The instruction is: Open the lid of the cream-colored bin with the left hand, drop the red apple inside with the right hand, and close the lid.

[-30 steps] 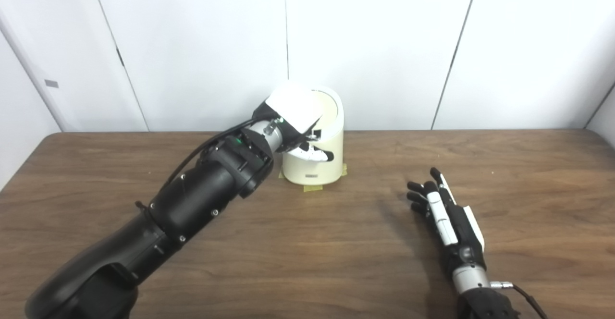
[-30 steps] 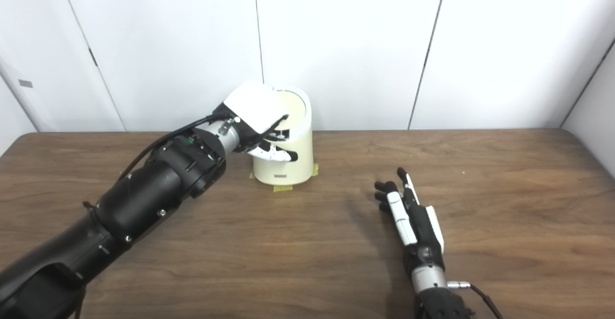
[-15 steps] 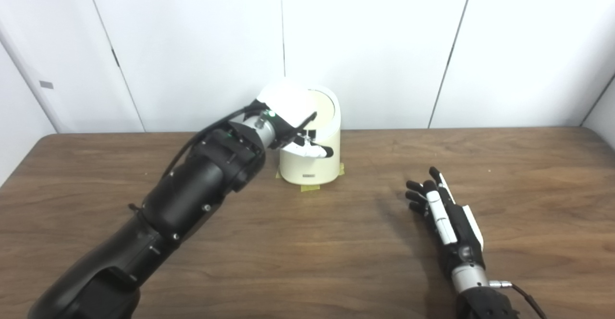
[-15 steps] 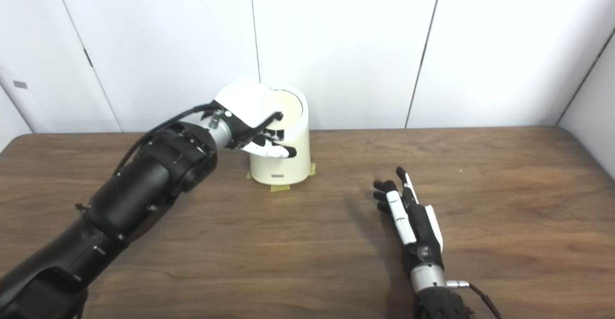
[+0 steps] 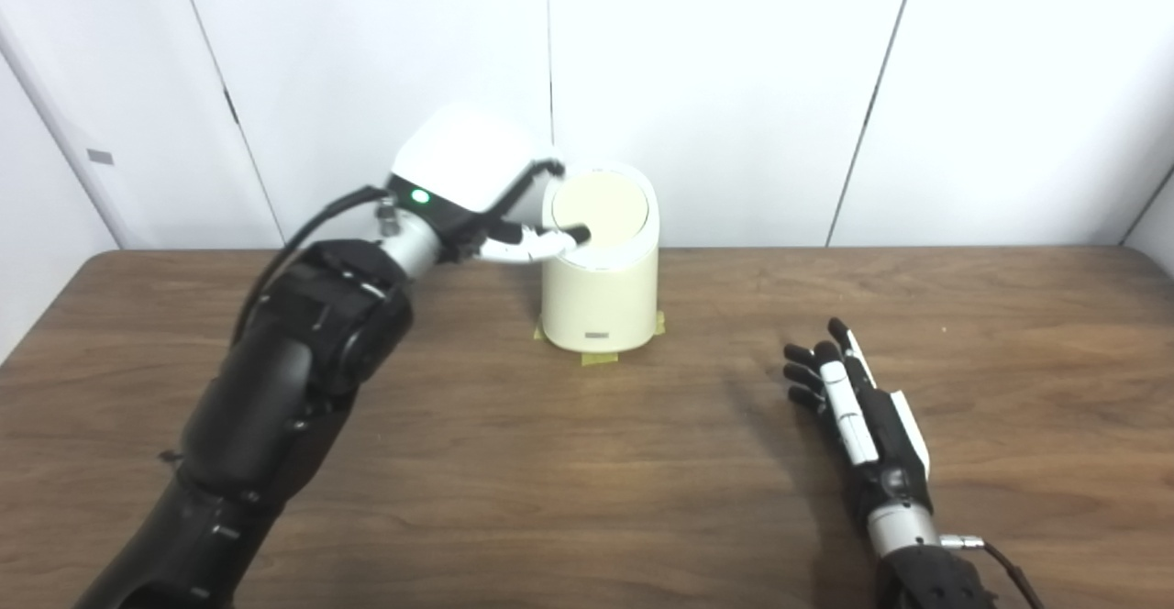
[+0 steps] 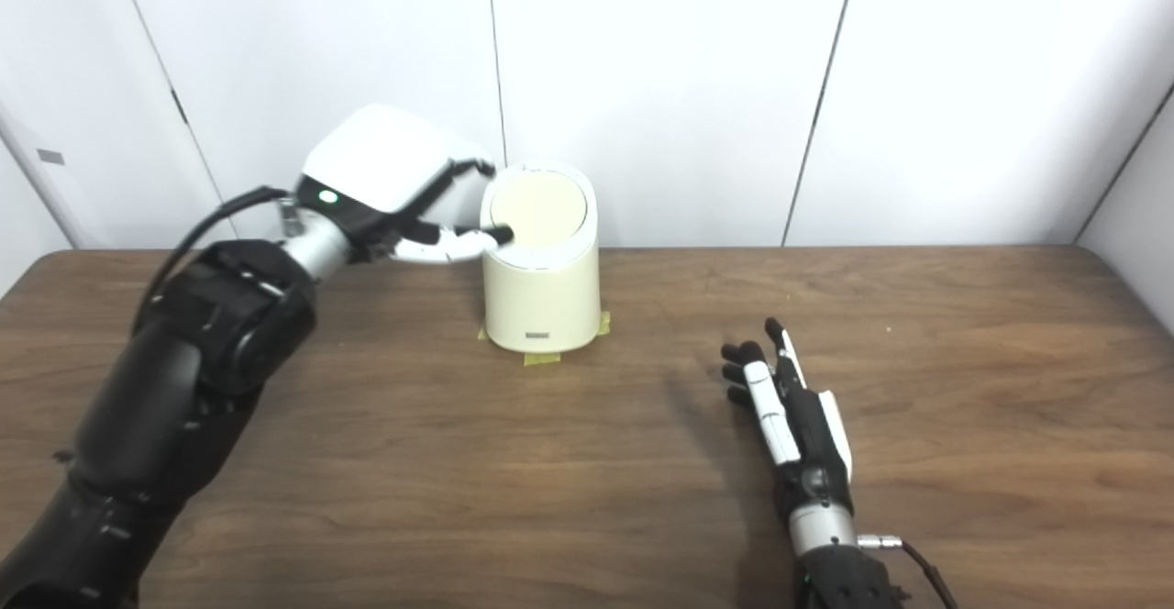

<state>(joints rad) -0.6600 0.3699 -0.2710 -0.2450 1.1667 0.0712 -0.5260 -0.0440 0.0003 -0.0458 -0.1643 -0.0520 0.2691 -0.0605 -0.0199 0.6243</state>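
The left hand (image 5: 477, 201), fingers spread, is just above and left of the cream-colored bin's (image 5: 601, 302) closed lid (image 5: 598, 208); the right hand (image 5: 858, 407) is lying spread and empty, no apple visible.

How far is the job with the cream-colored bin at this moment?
No red apple shows on the table, so whether it was dropped in cannot be confirmed. In hand: the left hand is empty and clear of the lid of the cream-colored bin; the lid looks shut. The right hand rests open and empty. Left: withdrawing.

White panelled wall (image 5: 734, 86) with dark vertical seams behind; long brown wood-grain table (image 5: 569, 462) across the foreground, evenly and brightly lit.
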